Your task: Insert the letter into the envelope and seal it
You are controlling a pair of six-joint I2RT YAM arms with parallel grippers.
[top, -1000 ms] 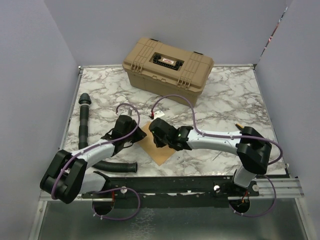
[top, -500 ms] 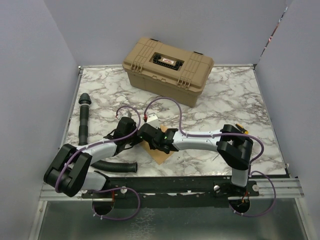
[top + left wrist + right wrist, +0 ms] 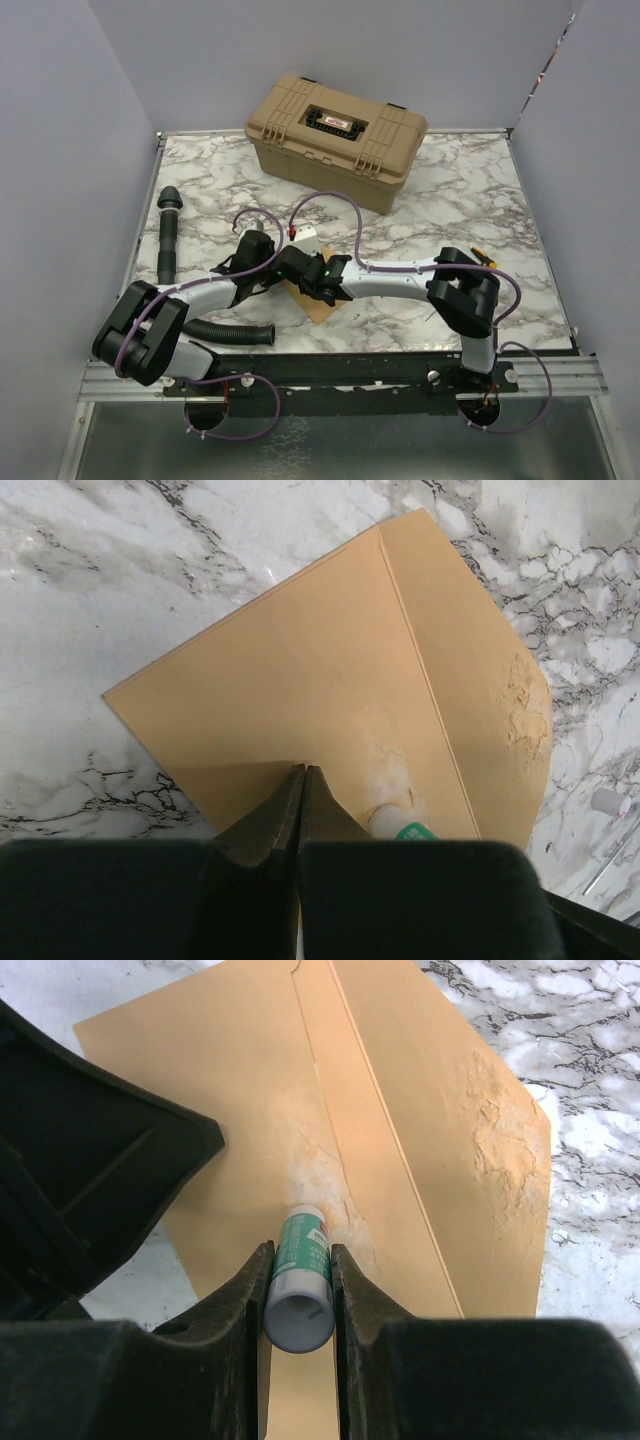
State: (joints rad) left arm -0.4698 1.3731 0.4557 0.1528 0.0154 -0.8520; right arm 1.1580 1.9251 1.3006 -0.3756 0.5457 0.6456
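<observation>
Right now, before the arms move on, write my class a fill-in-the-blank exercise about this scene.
The right tool grips a glue stick with a ____ label.
The left tool, over the kraft-brown envelope, is ____.
The envelope's flap lies ____.
Missing words: green; shut; open.

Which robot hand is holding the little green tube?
The right gripper: its fingers pinch the green tube over the envelope. The left gripper is closed, empty.
</observation>
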